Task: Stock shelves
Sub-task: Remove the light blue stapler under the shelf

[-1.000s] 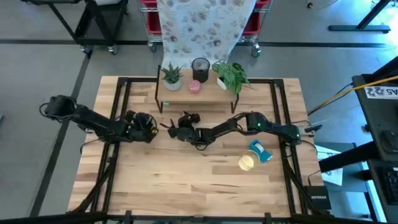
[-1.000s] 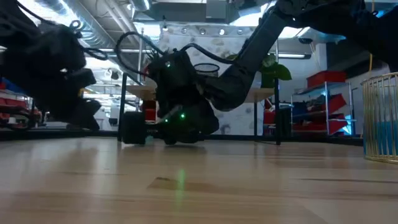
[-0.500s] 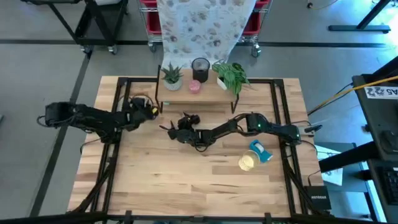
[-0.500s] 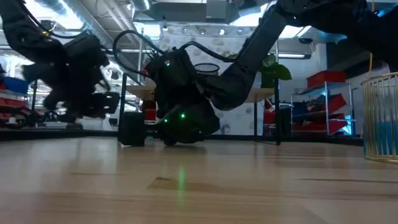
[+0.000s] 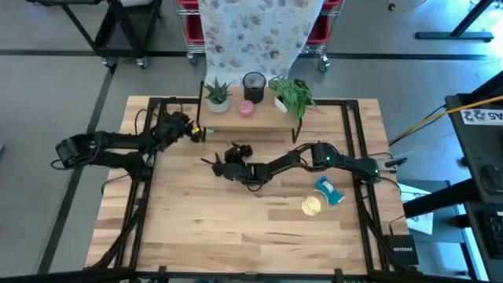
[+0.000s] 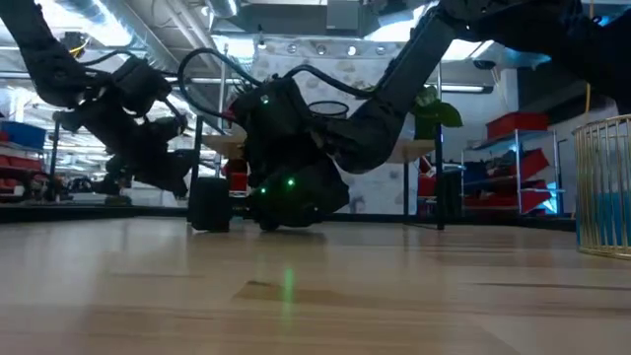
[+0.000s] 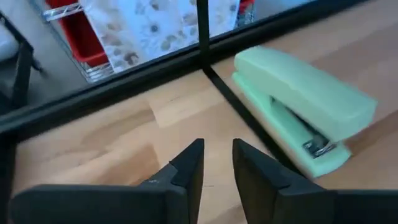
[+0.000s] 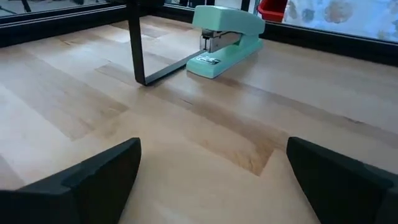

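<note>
Both arms low at the rack, a mint stapler under it

The shelves (image 5: 250, 118) stand at the bench's (image 5: 236, 236) far edge, mid-width — two potted plants (image 5: 218, 96), a dark cup (image 5: 253, 82) and a pink item (image 5: 246, 109) on the plank top. The mint-green stapler (image 7: 298, 112) lies on the bench inside the rack's black legs, near the left end. The left gripper (image 7: 216, 168) hovers by that left end, fingers nearly closed on nothing. The right gripper (image 8: 211, 180) sits low just in front of the rack — fingers (image 8: 93, 174) spread wide, empty. A gold wire basket (image 5: 324, 196) and a blue item stand toward the bench's right side.
</note>
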`<action>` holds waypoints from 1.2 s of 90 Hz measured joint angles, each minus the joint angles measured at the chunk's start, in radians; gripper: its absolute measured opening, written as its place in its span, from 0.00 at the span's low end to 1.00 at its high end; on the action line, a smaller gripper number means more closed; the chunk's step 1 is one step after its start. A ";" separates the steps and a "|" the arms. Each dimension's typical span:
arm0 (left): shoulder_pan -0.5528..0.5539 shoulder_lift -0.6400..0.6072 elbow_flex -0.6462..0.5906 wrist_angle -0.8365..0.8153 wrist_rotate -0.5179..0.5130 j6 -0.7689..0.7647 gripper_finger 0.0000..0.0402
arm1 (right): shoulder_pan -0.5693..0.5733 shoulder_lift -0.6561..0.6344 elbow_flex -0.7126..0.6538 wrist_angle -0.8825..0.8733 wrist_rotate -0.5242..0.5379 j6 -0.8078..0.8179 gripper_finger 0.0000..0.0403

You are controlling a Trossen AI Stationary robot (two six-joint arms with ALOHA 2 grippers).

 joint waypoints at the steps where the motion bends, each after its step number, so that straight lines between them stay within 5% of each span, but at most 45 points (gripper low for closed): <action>1: 0.004 0.000 0.000 0.001 0.000 0.019 0.16 | 0.000 0.000 0.000 0.000 0.000 0.000 0.96; 18: 0.049 0.000 0.002 0.003 -0.005 0.252 0.15 | 0.000 0.000 0.000 -0.001 -0.009 -0.001 0.96; 46: 0.148 0.000 0.002 0.075 0.025 0.261 0.15 | 0.000 0.000 0.000 -0.002 -0.033 -0.003 0.96; 73: 0.291 0.023 0.002 0.213 0.457 0.411 0.15 | 0.000 0.000 0.000 -0.003 -0.034 -0.003 0.96; 95: 0.375 0.093 0.034 0.234 0.588 0.394 0.15 | 0.000 0.000 0.000 -0.002 -0.035 -0.003 0.96; 108: 0.418 0.160 0.066 0.212 0.781 0.377 0.15 | 0.000 0.000 0.000 -0.001 -0.035 -0.003 0.96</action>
